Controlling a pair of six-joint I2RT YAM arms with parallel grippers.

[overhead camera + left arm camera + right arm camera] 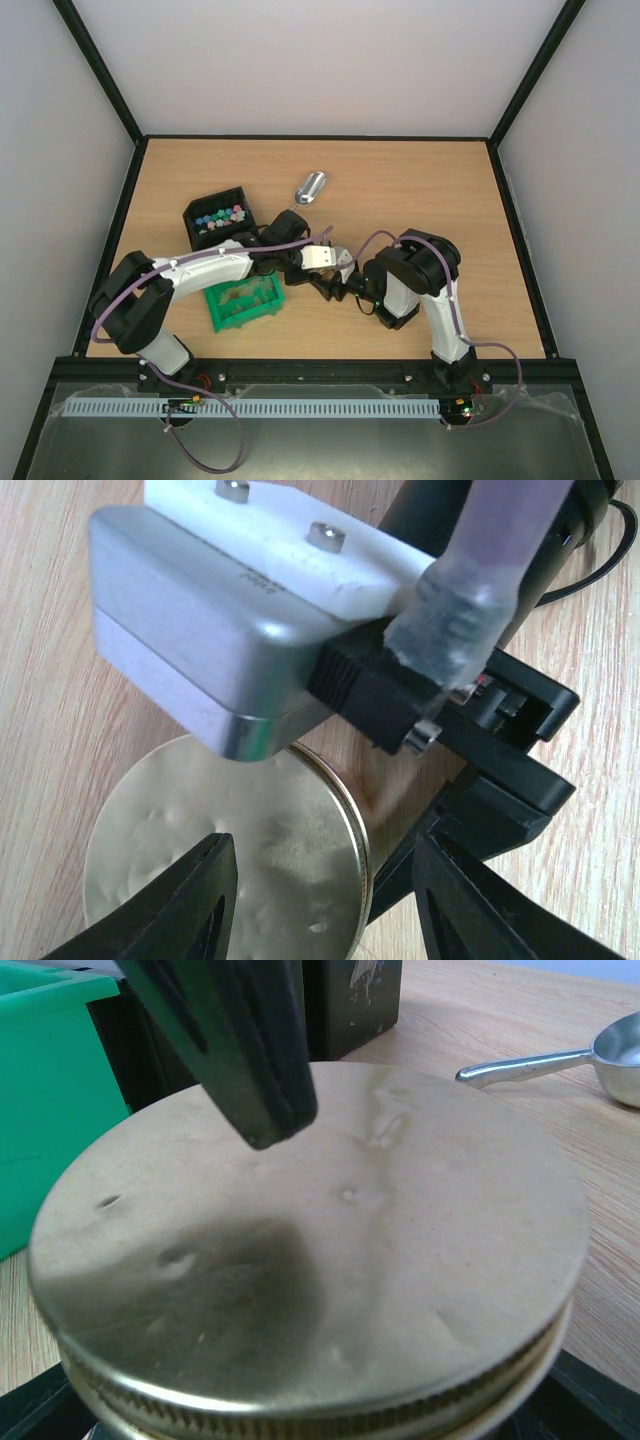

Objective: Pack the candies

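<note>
Bright blue, pink and green candies (222, 216) lie in a black bin (196, 210). Pale yellowish candies (240, 296) lie in a green bin (262, 312). A jar with a gold screw lid (330, 1250) stands between the arms; the lid also shows in the left wrist view (230, 850). My right gripper (320, 1432) is shut on the jar below the lid, with only its finger corners showing. My left gripper (320, 880) is open just above the lid, one finger (190, 900) over the lid and the other (470, 900) past its rim. My left finger (240, 1050) hangs over the lid.
A metal scoop (311, 186) lies on the table behind the jar and shows in the right wrist view (560, 1055). The green bin (50, 1080) and the black bin (360, 1000) stand close to the jar's left and back. Both arms crowd the middle of the wooden table (430, 190).
</note>
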